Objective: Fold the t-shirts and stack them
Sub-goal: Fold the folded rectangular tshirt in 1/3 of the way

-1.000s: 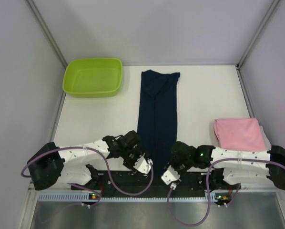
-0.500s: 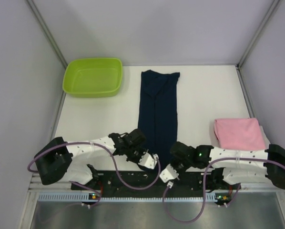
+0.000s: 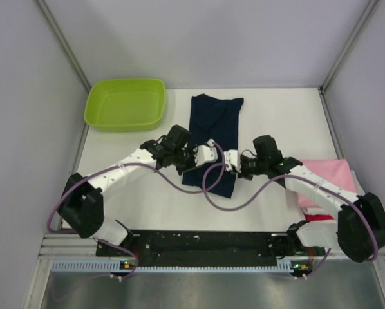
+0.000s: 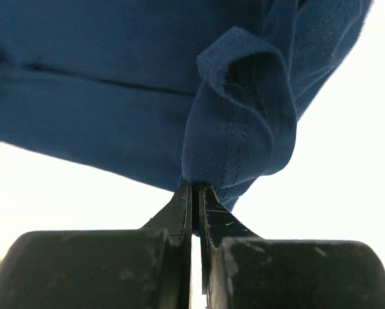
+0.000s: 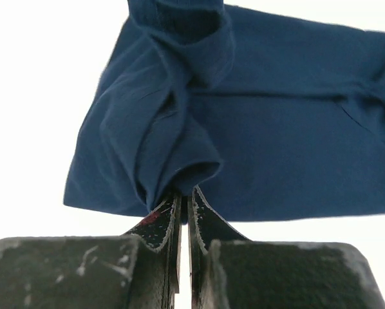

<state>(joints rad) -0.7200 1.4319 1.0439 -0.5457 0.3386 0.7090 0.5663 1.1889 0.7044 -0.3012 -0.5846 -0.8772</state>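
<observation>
Left claw (image 4: 194, 190) is pinched tight on a bunched, stitched hem of the navy t-shirt (image 3: 215, 116). The right claw (image 5: 183, 193) just beside it is clamped on another soft fold of the same cloth. The shirt's near end is lifted off the white surface (image 3: 282, 122) and doubled back. Right of the claws lies a folded pink t-shirt (image 3: 337, 174), a red edge (image 3: 318, 217) showing beneath. Far left sits a glossy lime plastic tub (image 3: 125, 103).
</observation>
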